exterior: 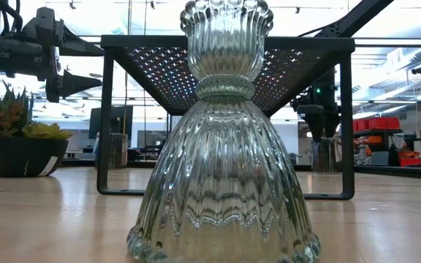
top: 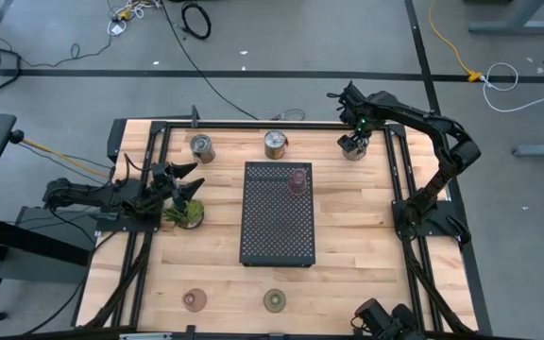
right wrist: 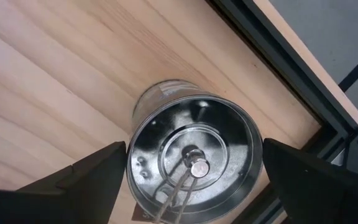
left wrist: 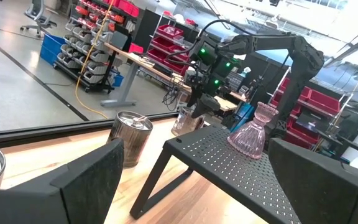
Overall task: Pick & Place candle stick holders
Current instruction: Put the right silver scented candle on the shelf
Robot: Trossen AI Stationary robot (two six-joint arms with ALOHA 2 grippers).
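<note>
Hovering right over the shiny silver metal cup at the far right corner of the table, the right gripper had its fingers spread wide, holding nothing. That cup looked light, stiff and slick, so I'd pinch across the rim. A pink ribbed glass holder sat on the black perforated tray. Left gripper waited open near the plant.
</note>
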